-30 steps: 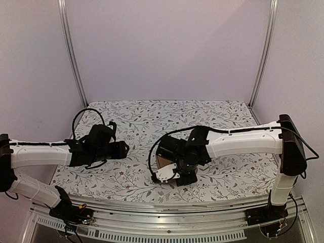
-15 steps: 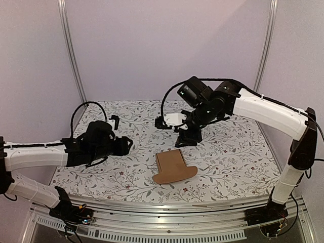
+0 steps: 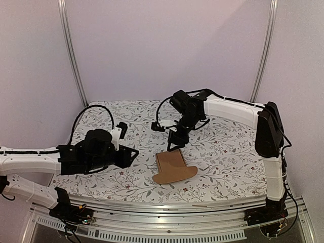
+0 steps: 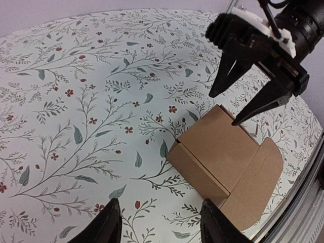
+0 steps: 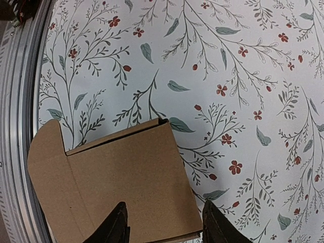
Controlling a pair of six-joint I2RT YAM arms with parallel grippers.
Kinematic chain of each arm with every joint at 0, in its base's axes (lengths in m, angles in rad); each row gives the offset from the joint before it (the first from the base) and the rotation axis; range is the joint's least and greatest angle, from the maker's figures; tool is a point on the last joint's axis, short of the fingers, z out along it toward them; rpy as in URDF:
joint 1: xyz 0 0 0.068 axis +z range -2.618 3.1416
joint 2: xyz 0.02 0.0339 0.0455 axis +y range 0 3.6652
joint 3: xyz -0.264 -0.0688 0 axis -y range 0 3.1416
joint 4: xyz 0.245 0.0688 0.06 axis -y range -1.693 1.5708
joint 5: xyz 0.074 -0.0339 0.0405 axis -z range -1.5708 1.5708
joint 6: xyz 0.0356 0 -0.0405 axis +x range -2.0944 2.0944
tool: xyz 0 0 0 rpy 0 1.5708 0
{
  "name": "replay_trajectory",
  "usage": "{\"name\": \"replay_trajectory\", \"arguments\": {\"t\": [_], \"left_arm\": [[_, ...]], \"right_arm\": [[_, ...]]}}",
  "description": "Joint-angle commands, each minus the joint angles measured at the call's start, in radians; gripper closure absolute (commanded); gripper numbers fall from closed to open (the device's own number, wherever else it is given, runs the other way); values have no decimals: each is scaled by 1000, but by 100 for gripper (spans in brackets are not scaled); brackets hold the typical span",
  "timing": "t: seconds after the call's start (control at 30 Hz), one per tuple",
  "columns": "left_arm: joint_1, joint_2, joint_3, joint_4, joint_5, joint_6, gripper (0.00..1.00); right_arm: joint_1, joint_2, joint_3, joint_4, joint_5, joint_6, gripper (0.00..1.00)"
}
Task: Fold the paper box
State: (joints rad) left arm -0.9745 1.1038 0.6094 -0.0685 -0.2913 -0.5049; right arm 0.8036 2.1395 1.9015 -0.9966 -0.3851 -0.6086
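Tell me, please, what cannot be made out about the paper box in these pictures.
1. Paper box underside: hidden in every view by its own top panel.
2. Its near edge: in the right wrist view, partly cut off by the picture's bottom edge.

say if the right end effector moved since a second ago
Yes. The right end effector was over the box at the front of the table; now it is behind the box, nearer the back wall.
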Motion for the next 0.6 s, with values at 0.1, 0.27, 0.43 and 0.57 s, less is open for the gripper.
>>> {"name": "replay_trajectory", "arguments": {"t": [0.1,0.27,0.43,0.57], "left_arm": [[-71,67,-25,17,51,26,47],[-103,93,-3,16,43,47,46],[-123,123,10,27,57,72,46],[-147,148,25,33,81,100,46]], "right_arm": [[-10,92,47,28,-49,21,54],[-19,132,38,11,-46,2,60],[-50,154,34,9,-71,29,67],[-91,175,55,-1,-117,79,76]]}}
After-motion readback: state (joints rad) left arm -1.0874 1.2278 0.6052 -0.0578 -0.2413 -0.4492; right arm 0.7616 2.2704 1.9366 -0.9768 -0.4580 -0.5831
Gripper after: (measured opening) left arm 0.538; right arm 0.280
